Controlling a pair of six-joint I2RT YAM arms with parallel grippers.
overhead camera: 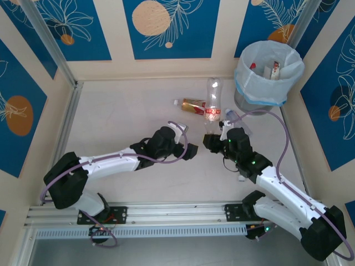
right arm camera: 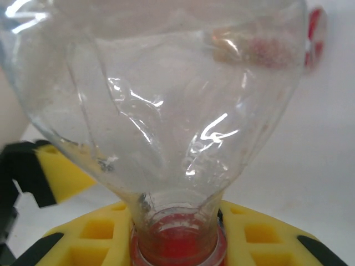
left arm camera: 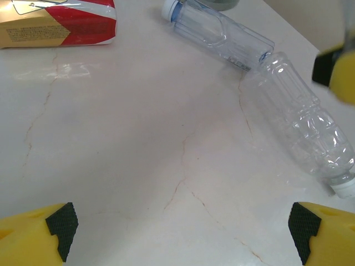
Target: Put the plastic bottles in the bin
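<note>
Right wrist: right claw (right arm camera: 177,239) grips red-capped bottle (right arm camera: 166,111) neck

A clear plastic bottle with a red cap (right arm camera: 177,111) has thin, glossy, dented walls catching bright highlights. A clear ribbed plastic bottle with a white cap (left arm camera: 222,33) and a gold-and-red labelled bottle (left arm camera: 55,25) look equally shiny. The pale table top (left arm camera: 138,138) is smooth, faintly glossy and stone-like, with hairline cracks. The left gripper (left arm camera: 181,227) has matt yellow plastic fingers (left arm camera: 25,241) with black textured pads (left arm camera: 61,224). A thin, crinkled translucent plastic bag (overhead camera: 260,83) lines the round grey bin (overhead camera: 242,101).
</note>
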